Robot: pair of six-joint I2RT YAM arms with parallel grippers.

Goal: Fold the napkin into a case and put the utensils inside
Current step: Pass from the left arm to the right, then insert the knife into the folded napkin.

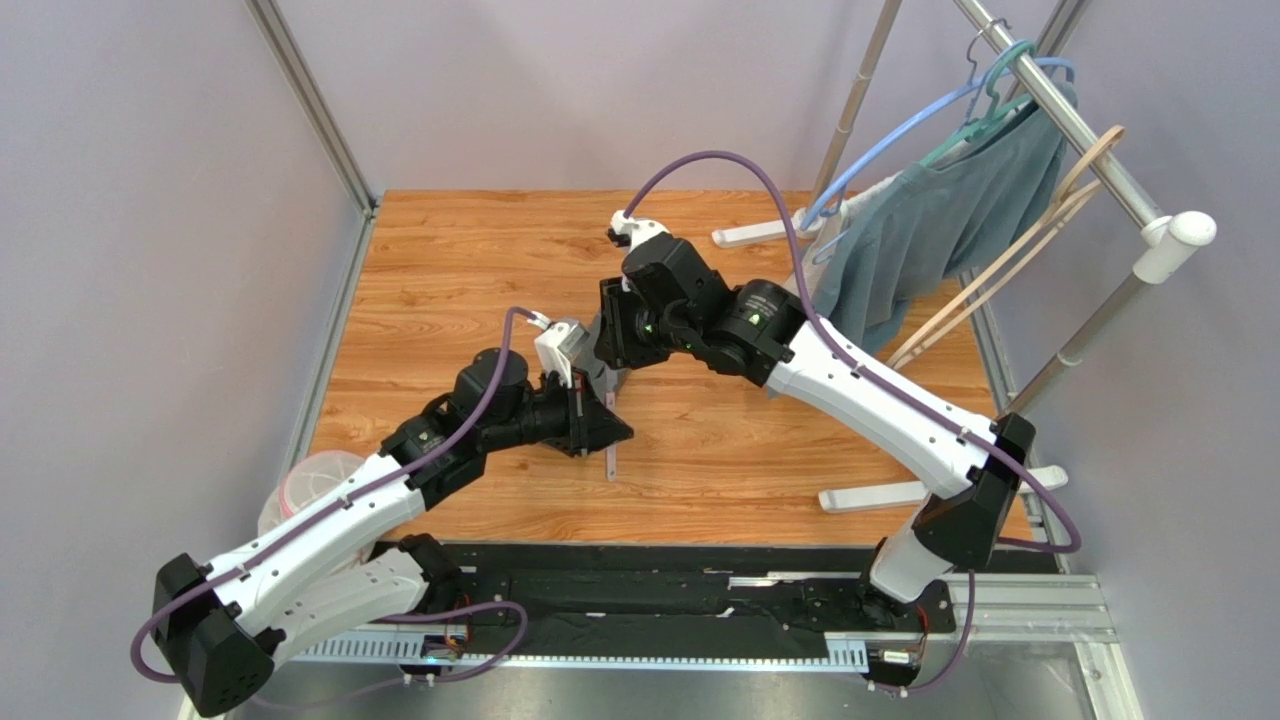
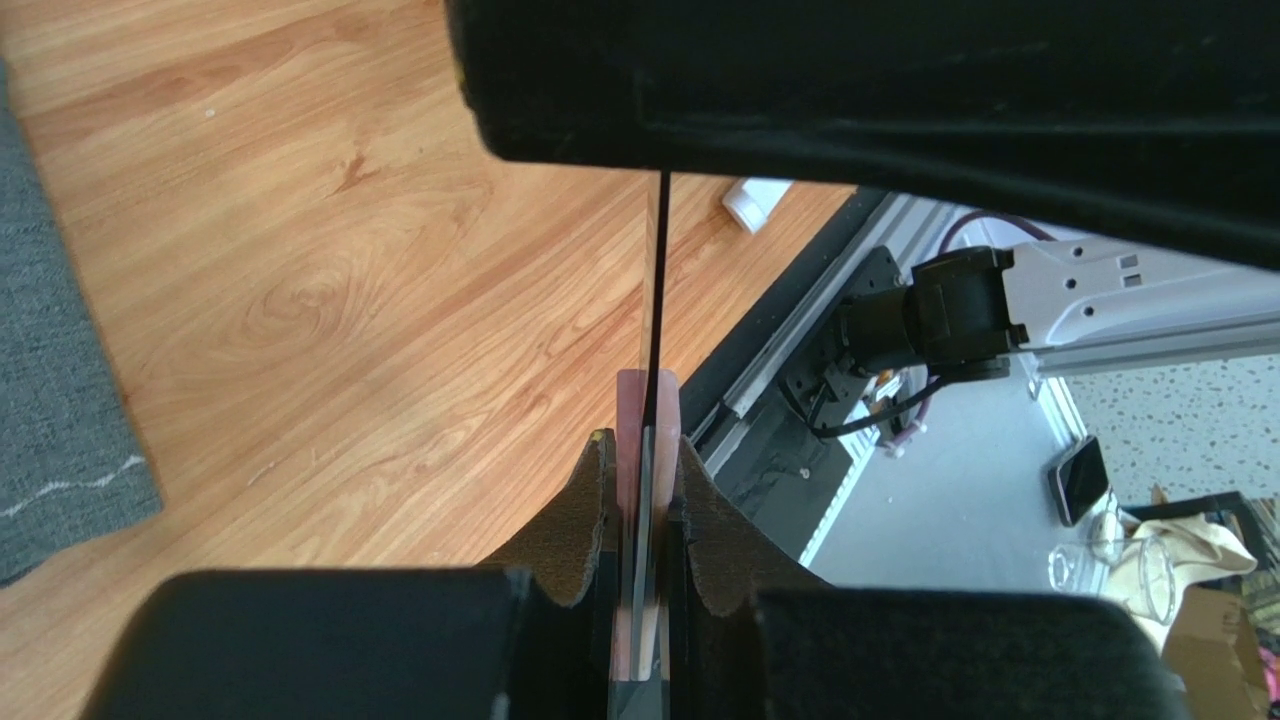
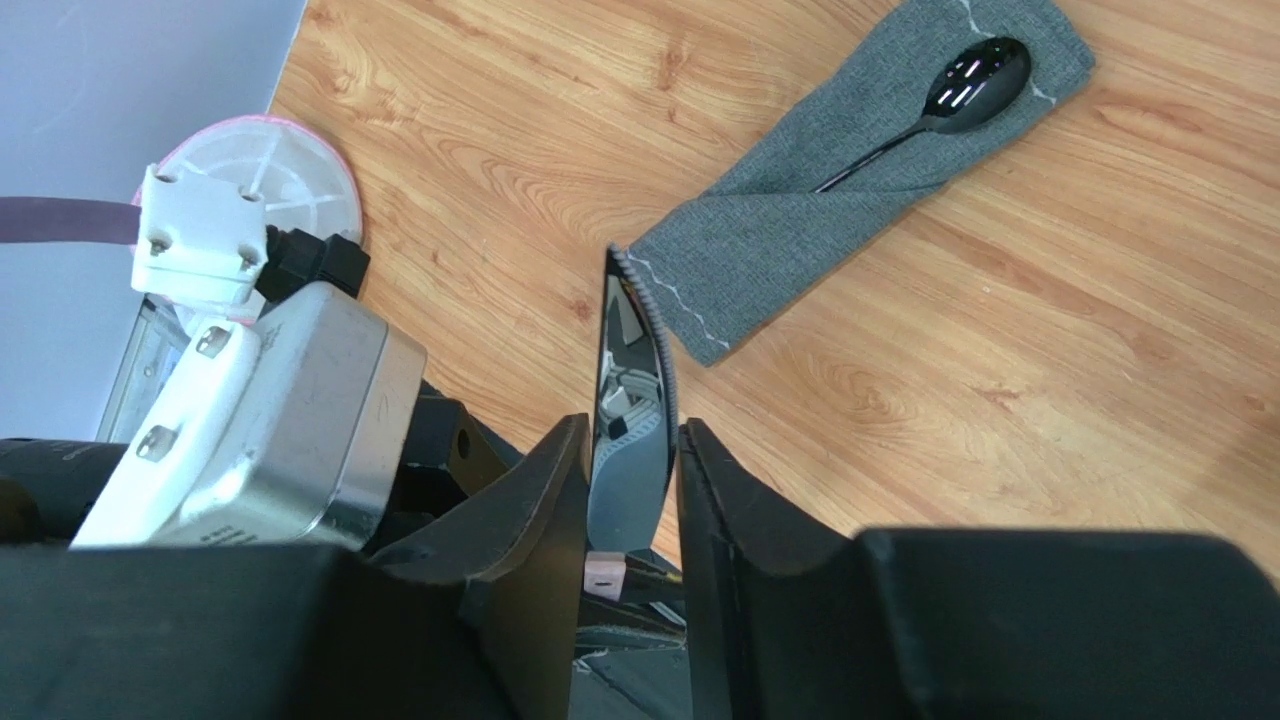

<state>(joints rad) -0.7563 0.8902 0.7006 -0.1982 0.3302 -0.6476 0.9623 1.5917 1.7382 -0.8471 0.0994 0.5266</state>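
The knife stands upright between both grippers above the wooden table. My left gripper is shut on its pinkish handle end, seen edge-on. My right gripper is closed in on the silver blade from above, with only a sliver of gap on its left side. In the top view the left gripper sits just below the right gripper, and the knife's end pokes out beneath. The grey case lies flat with the black spoon tucked in, bowl sticking out. The arms hide it in the top view.
A teal-grey garment hangs on a rack with hangers at the back right. The rack's white feet rest on the table. A pink-rimmed round container sits off the table's left edge. The case edge lies left of my left gripper.
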